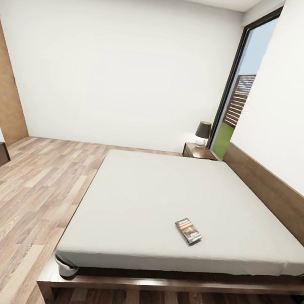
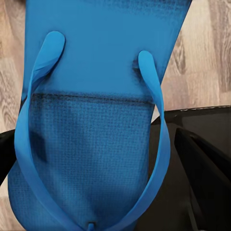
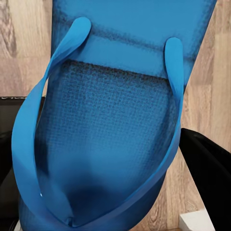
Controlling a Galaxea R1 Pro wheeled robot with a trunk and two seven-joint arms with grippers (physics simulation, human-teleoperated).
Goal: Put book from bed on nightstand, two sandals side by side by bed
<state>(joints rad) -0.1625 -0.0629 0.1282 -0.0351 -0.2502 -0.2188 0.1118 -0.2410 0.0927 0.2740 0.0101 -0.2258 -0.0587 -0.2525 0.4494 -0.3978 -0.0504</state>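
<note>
Book point(image 1: 188, 230) lying on the bed point(image 1: 164, 202) near its foot edge, nightstand point(image 1: 199, 151) at far headboard corner, left gripper grasping one blue sandal point(image 2: 96, 120), right gripper grasping the other sandal point(image 3: 115, 125), above wood floor point(image 1: 23, 201)

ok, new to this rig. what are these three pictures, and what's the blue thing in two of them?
It's a simulated wheeled robot with two arms. The big picture comes from its head camera: a bed with a grey mattress, a book lying on it, and a nightstand with a lamp by the window. The other two come from cameras near each gripper. Each looks closely at a blue sandal, one by the left gripper, one by the right gripper, wood floor behind. Both seem held, though the fingers' grip isn't clearly visible.
</note>
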